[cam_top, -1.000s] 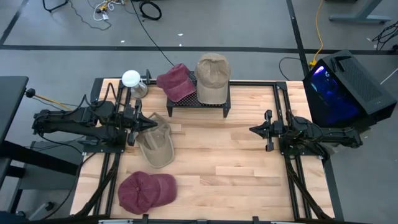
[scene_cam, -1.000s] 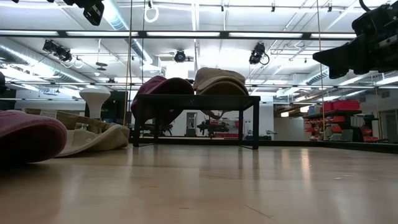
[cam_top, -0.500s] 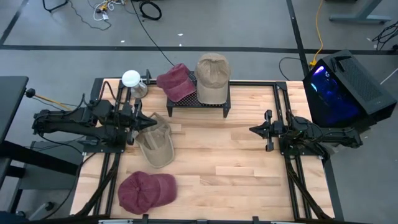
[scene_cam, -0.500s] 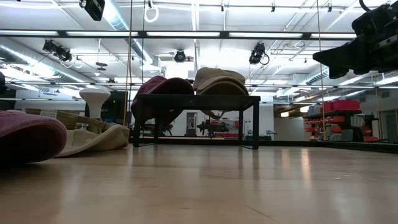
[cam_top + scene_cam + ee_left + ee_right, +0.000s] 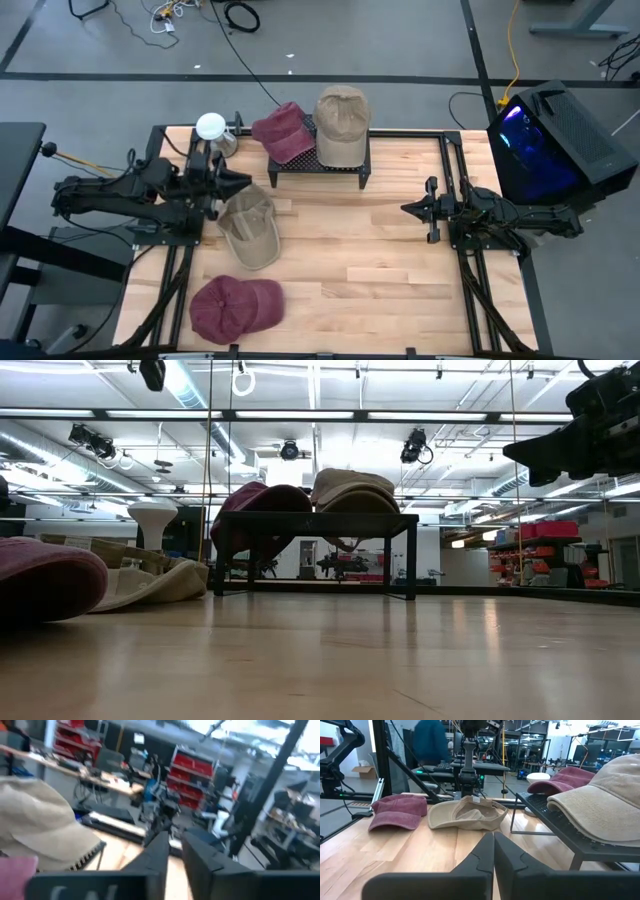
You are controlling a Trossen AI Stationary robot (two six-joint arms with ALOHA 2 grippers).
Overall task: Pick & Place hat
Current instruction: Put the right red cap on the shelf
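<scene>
A tan hat (image 5: 248, 228) lies on the table at the left, its hollow side up in the right wrist view (image 5: 467, 813). A maroon hat (image 5: 235, 305) lies near the front left. A second maroon hat (image 5: 283, 130) and a second tan hat (image 5: 342, 122) rest on a black mesh rack (image 5: 318, 162) at the far edge. My left gripper (image 5: 244, 182) hovers above the far rim of the lying tan hat, pointing about level. A narrow gap shows between its fingers (image 5: 176, 855), with nothing in it. My right gripper (image 5: 405, 208) waits shut at the right (image 5: 493, 850).
A white round object (image 5: 211, 127) stands at the far left corner, beside the rack. Bare wood (image 5: 370, 260) spreads between the hats and the right arm. A black box with blue light (image 5: 545, 140) stands off the table's right edge. A person (image 5: 431, 742) shows beyond the table.
My left gripper has risen a little above the tan hat on the table, shifted slightly toward the far edge, tipped up and rolled about its own line. The tan hat stays lying on the table.
</scene>
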